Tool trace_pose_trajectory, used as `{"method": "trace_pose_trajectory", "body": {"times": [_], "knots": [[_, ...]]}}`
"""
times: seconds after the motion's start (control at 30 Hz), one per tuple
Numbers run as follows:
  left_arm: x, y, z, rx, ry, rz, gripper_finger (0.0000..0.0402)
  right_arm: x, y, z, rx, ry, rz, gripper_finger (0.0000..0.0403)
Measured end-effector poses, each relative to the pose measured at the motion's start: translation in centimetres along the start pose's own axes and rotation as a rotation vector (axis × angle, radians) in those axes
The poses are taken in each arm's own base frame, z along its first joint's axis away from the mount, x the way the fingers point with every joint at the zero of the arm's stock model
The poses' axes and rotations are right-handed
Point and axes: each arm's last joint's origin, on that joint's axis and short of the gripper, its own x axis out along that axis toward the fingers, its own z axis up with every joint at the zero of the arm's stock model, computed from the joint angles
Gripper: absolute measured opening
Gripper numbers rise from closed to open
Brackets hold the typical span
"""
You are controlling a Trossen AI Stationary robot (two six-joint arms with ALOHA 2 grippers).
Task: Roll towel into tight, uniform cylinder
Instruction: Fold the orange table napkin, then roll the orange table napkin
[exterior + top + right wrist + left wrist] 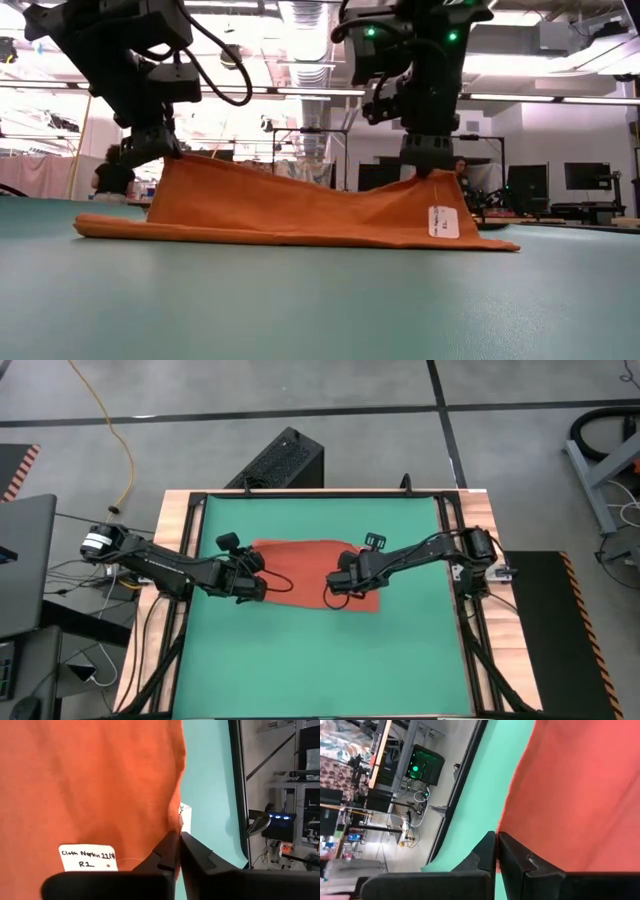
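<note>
An orange-red square towel of thin soft fabric [318,565] lies near the middle of the green mat [400,660] covering the bench, its far edge pulled up off the mat at two points while the rest stays flat. The left gripper [160,148] is pinched closed on the raised edge at the towel's left end. The right gripper [432,166] is pinched closed on the edge at the right end, just above a small white paper tag [442,221] hanging from the cloth.
</note>
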Motion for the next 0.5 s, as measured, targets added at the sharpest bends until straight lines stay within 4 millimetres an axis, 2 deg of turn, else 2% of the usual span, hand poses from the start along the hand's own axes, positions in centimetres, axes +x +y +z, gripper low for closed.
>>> {"method": "trace_pose_trajectory", "body": {"times": [0.27, 0.37, 0.5], "knots": [[0.40, -0.16, 0.34, 0.034, 0.017, -0.112, 0.0057, 0.63, -0.41, 0.06, 0.040, 0.018, -0.004, 0.0078], [0.59, -0.02, 0.36, 0.034, 0.024, -0.105, 0.0080, 0.90, -0.64, 0.08, 0.074, 0.036, 0.005, 0.0092], [0.66, 0.16, 0.40, -0.051, 0.017, -0.054, 0.0102, 0.85, -0.64, 0.11, 0.074, 0.026, -0.009, 0.0118]]}}
